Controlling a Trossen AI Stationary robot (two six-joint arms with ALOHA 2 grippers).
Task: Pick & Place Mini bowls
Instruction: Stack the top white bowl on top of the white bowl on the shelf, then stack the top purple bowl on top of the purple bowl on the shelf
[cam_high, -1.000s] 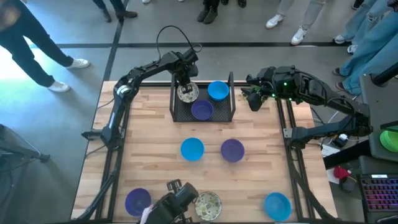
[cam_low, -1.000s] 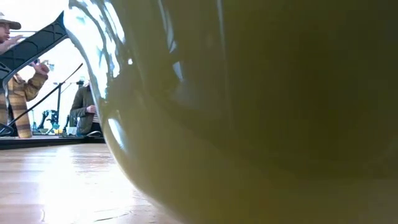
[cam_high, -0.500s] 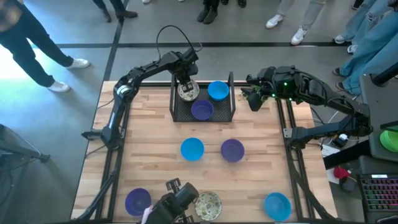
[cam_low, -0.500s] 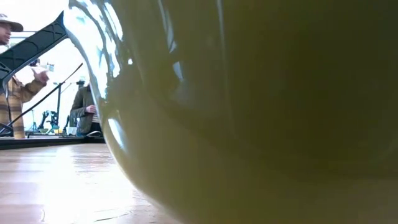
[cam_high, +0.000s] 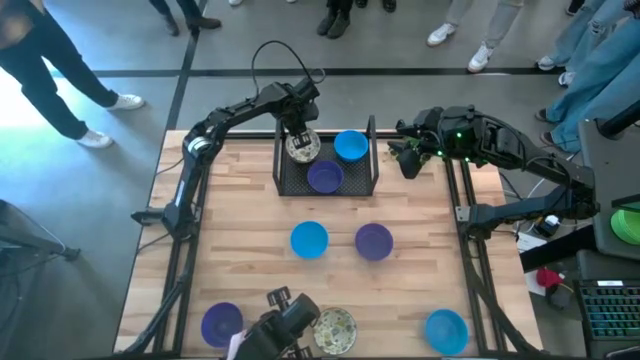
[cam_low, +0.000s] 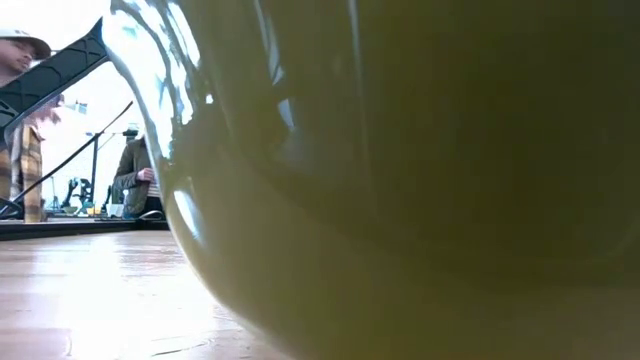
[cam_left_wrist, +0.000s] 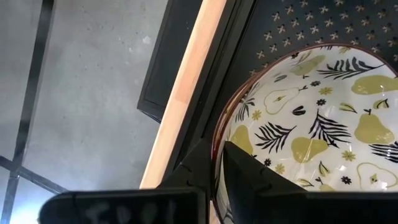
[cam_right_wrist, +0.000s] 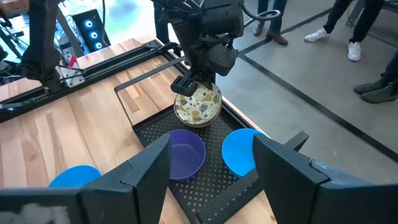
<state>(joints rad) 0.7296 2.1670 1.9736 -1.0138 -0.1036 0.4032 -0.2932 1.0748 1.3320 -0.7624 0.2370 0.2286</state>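
Your left gripper (cam_high: 298, 133) sits at the upper centre of the high view, over the far-left corner of the black mesh tray (cam_high: 362, 182), its fingers pinching the rim of the pear-patterned cream bowl (cam_high: 302, 149). The left wrist view makes this plain: one dark finger (cam_left_wrist: 249, 180) lies inside the bowl (cam_left_wrist: 311, 134) and the other outside, with the rim between them. Whether the bowl rests on the mesh or hangs just above it, you cannot tell.

Your right gripper (cam_high: 407, 158) waits just off the tray's right edge, and the right wrist view shows its fingers (cam_right_wrist: 140, 171) spread wide with nothing between them.

By my reading you are about a third done. A blue bowl (cam_high: 350, 145) and a purple bowl (cam_high: 325, 177) already lie in the tray beside the cream one. Left on the wooden table (cam_high: 240, 215) are a blue bowl (cam_high: 309, 239) and a purple bowl (cam_high: 374, 241) at the centre, then a purple bowl (cam_high: 221, 323), a patterned bowl (cam_high: 335, 329) and a blue bowl (cam_high: 446, 331) along the bottom edge. That makes eight bowls in sight.

The right wrist view gives you the left gripper (cam_right_wrist: 198, 76) side-on above the cream bowl (cam_right_wrist: 198, 104). The low view is almost wholly blocked by a curved yellowish surface (cam_low: 420, 180) pressed close to the lens, with people in the room at its far left.
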